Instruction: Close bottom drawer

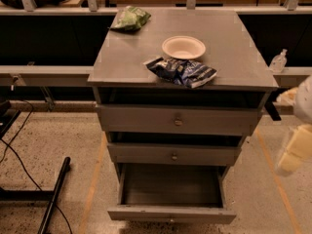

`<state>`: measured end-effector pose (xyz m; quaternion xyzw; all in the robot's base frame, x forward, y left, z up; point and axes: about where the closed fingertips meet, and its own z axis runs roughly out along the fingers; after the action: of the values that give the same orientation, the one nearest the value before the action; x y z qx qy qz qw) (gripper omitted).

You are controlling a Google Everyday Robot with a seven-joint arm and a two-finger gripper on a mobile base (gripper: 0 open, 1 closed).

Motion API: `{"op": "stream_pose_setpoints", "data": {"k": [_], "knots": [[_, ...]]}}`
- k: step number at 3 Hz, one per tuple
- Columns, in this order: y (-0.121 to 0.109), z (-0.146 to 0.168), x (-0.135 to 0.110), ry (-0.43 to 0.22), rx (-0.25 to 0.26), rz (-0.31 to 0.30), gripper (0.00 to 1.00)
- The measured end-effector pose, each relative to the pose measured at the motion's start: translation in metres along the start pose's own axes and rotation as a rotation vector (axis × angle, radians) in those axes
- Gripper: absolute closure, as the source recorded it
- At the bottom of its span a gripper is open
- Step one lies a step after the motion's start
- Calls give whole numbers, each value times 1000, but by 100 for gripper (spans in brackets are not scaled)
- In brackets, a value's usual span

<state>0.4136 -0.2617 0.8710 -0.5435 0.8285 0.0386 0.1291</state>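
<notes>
Grey bottom drawer (171, 213) stands wide open; the gripper (294, 152) sits off the cabinet's (136, 57) right edge, spread open; approach is likely in hand, then pushing the front inward

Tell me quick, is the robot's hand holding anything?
Gripper: at the right edge, away from the bottom drawer; open, holding nothing.
</notes>
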Motion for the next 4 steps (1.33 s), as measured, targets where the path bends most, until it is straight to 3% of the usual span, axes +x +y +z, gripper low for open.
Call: {"op": "stream_pose_setpoints", "data": {"k": [1,2,3,4], "knots": [[33,67,51,-101,-89,111,0],[46,80,66,-117,-108,153,0],[45,79,64,-116,-106,148,0],[51,120,85,-103,-170,179,0]]}}
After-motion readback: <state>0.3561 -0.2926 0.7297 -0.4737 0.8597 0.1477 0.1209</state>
